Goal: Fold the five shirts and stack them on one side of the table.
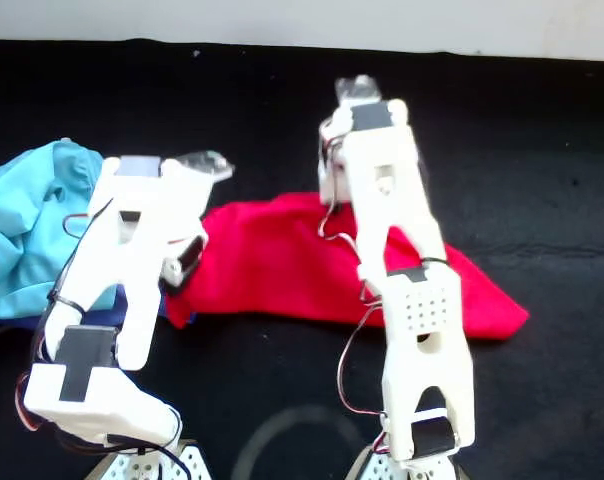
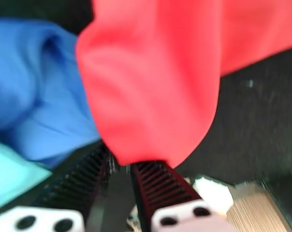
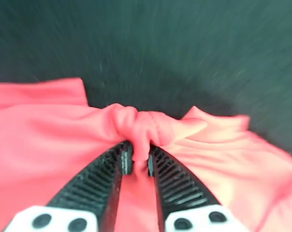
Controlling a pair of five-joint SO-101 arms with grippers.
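red shirt (image 1: 282,265) lies rumpled, an edge bunched between the right fingers (image 3: 95,179).

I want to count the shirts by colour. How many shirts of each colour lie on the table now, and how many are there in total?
red shirt: 1
turquoise shirt: 1
blue shirt: 1
Total: 3 shirts in view

Blue shirt (image 2: 35,96) — edge-cut, blurred.
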